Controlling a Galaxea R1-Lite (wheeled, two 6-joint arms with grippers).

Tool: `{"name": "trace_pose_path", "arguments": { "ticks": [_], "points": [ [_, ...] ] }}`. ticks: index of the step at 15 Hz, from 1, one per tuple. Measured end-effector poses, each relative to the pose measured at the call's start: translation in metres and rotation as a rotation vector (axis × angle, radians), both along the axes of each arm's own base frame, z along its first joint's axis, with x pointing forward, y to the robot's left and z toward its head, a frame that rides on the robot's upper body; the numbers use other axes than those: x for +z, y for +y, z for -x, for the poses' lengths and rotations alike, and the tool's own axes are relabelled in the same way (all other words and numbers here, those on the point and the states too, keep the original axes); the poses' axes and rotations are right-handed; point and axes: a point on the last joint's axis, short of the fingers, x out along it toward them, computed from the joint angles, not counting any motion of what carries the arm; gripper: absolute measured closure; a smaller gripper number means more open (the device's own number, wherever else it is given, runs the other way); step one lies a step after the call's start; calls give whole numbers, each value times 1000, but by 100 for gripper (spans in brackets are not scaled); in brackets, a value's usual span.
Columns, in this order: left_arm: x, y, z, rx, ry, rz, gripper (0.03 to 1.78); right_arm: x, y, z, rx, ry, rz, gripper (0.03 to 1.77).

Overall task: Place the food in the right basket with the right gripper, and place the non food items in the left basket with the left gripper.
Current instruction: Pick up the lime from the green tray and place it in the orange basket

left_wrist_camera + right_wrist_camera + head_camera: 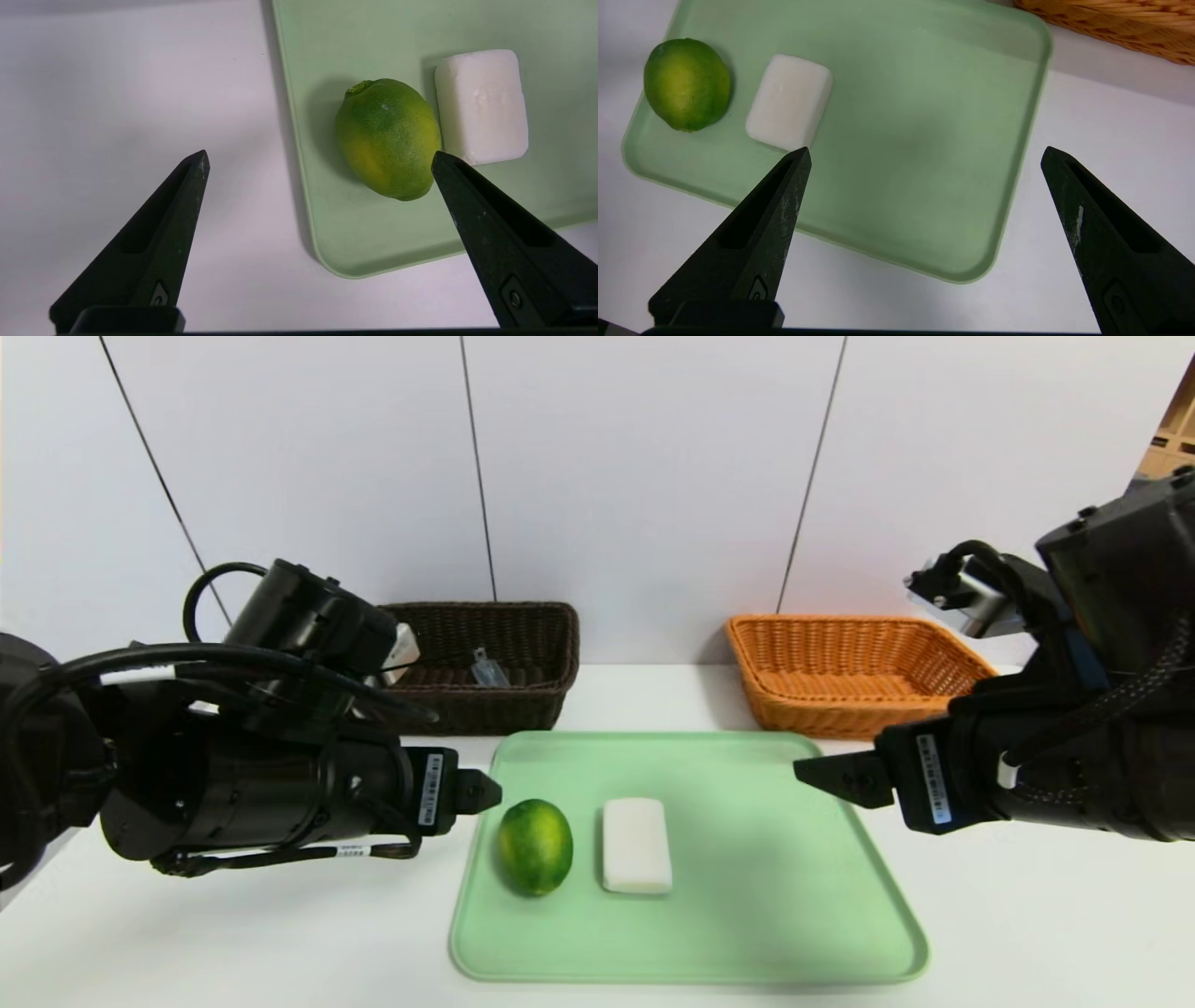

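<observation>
The left gripper [320,158] has its fingers wide apart and holds nothing. Just past its tips, the green lime [387,137] lies on the green tray [327,46], with the white soap bar [481,105] beside it. The right gripper [924,156] is spread wide too, above the tray's bare side. Farther back stand the brown basket [495,667] and orange basket [850,672].

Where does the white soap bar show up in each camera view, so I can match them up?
Head view: white bar mid-tray, just right of the lime.
Left wrist view: white bar upper right, beside the lime.
Right wrist view: white bar upper left, beside the lime.
Shared landmark: green tray.
</observation>
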Motion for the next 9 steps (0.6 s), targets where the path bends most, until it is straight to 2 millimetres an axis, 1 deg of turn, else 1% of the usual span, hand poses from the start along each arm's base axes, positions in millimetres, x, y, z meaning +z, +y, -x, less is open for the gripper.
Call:
{"name": "trace_pose_path", "arguments": {
  "ticks": [2,5,9],
  "points": [
    [4,10,4,-21,-14,-47,12,-2,18,-5,44,-8,-2,10],
    [9,22,12,-49,-29,-101,12,-4,51,-15,108,-25,-15,10],
    [16,40,19,-28,-36,-137,12,-15,100,-32,174,-11,-2,10]
  ]
}}
